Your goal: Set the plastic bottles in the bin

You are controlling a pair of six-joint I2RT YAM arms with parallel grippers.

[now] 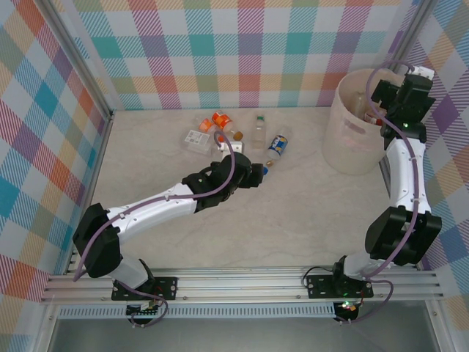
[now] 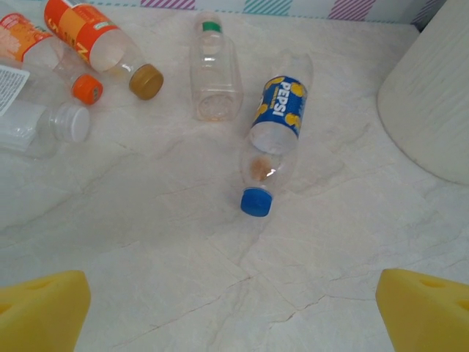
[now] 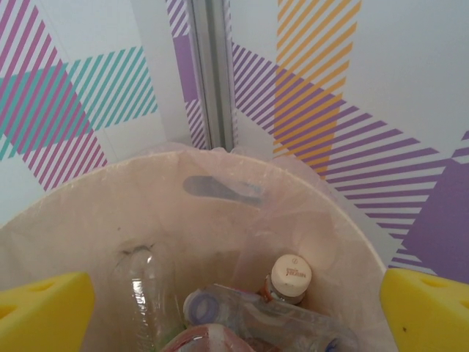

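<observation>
Several plastic bottles lie on the table: a blue-labelled Pepsi bottle [image 2: 277, 132] with a blue cap, a clear green-capped one [image 2: 215, 70], two orange-labelled ones [image 2: 102, 48] and a white-capped one [image 2: 37, 125]. My left gripper [image 2: 234, 312] hovers open just short of the Pepsi bottle's cap, with nothing between its yellow pads [image 2: 40, 308]. The cream bin [image 1: 359, 121] stands at the far right. Over its mouth my right gripper [image 3: 234, 312] hangs open and empty. Inside the bin [image 3: 183, 165] lie a white-capped bottle [image 3: 290, 279], a clear bottle [image 3: 143, 293] and others.
The bin's wall [image 2: 432, 95] rises to the right of the Pepsi bottle. Checked panels close the table at the back and sides, with a metal post [image 3: 212, 73] right behind the bin. Bare marble-patterned tabletop [image 1: 308, 213] spreads between the two arms.
</observation>
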